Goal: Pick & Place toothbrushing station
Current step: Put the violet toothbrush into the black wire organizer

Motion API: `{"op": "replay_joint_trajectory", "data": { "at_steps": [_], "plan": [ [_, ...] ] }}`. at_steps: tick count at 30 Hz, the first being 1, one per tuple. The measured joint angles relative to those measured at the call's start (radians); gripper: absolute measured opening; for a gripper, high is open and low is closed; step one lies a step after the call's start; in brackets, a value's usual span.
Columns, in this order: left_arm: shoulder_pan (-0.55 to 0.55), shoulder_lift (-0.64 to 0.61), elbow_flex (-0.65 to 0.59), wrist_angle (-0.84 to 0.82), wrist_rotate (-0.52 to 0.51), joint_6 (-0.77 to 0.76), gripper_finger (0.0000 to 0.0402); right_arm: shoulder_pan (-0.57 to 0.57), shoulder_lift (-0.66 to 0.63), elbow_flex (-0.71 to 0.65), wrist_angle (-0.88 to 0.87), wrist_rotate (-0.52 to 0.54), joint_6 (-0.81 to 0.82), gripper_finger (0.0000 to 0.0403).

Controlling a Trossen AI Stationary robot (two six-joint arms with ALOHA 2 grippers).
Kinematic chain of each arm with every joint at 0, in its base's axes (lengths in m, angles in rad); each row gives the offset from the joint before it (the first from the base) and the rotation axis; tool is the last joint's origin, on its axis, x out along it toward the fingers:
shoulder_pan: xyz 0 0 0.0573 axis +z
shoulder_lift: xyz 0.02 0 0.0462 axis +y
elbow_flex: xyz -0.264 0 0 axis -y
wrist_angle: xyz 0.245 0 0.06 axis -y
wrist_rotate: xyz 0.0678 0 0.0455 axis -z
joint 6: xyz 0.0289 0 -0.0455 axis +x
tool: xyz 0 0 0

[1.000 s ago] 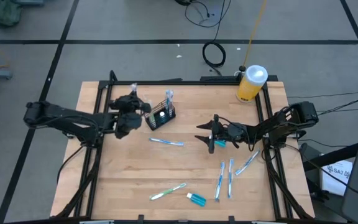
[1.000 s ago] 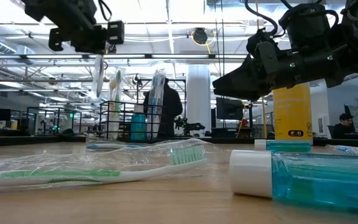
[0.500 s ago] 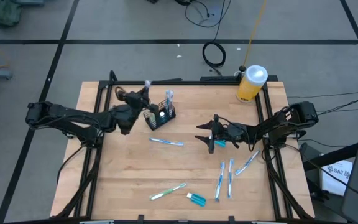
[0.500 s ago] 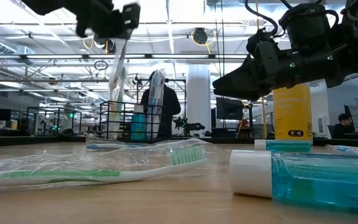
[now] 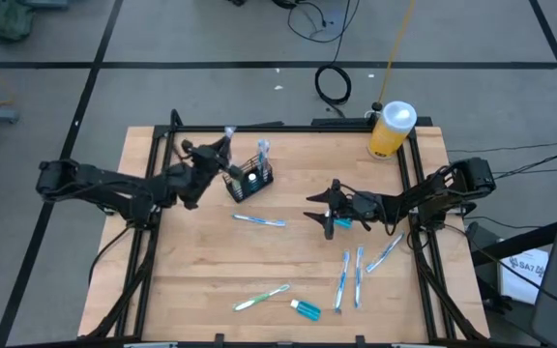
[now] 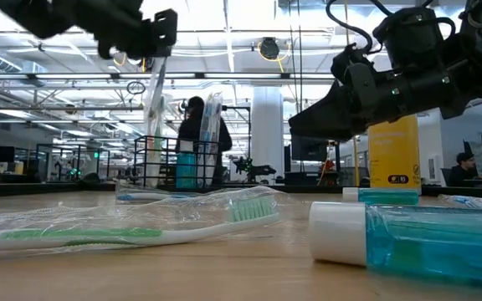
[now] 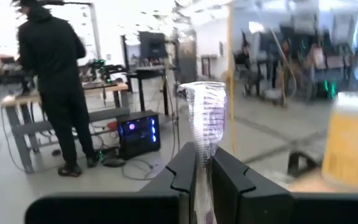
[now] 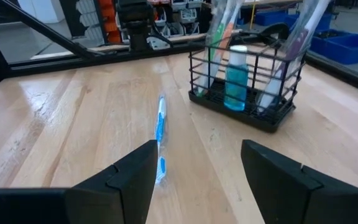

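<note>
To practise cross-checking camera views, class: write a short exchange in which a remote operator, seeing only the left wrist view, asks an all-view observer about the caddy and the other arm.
Operator: My left tool is pinching a wrapped toothbrush upright. Where is the caddy?
Observer: The black wire caddy stands on the table just beside your tool, on the side toward the right arm.
Operator: What is the right tool doing?
Observer: The right tool is open above mid-table, facing the caddy.
</note>
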Motion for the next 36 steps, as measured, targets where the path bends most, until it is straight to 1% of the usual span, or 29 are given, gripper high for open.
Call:
{"op": "replay_joint_trajectory", "data": {
  "at_steps": [3, 7, 12, 16, 19, 21, 23, 31, 36],
  "plan": [
    [0.008, 0.004, -0.102, 0.148, -0.003, -0.013, 0.0030, 0.000, 0.000, 0.000, 0.001, 0.000, 0.003, 0.0224],
    [0.005, 0.002, -0.199, 0.309, 0.044, 0.010, 0.0030, -0.002, 0.000, 0.000, 0.002, 0.000, -0.013, 0.0224],
    [0.005, 0.007, -0.269, 0.337, 0.097, 0.011, 0.0030, -0.004, 0.000, 0.000, 0.005, 0.000, -0.031, 0.0224],
    [0.005, 0.024, -0.279, 0.338, 0.109, 0.053, 0.0030, -0.004, 0.000, 0.000, 0.019, 0.000, -0.056, 0.0224],
    [0.005, 0.022, -0.278, 0.388, 0.128, 0.096, 0.0030, -0.005, 0.000, 0.000, 0.018, 0.001, -0.056, 0.0224],
    [0.005, 0.023, -0.278, 0.379, 0.134, 0.096, 0.0030, -0.005, 0.000, 0.000, 0.018, 0.001, -0.058, 0.0224],
    [0.005, 0.022, -0.278, 0.336, 0.121, 0.067, 0.0030, -0.005, 0.000, 0.000, 0.018, 0.001, -0.068, 0.0224],
    [0.005, 0.023, -0.278, 0.071, 0.045, -0.122, 0.0030, -0.005, 0.000, 0.000, 0.018, 0.001, -0.069, 0.0224],
    [0.004, 0.023, -0.277, 0.013, 0.049, -0.173, 0.0031, -0.005, 0.000, 0.000, 0.018, 0.001, -0.068, 0.0224]
  ]
}}
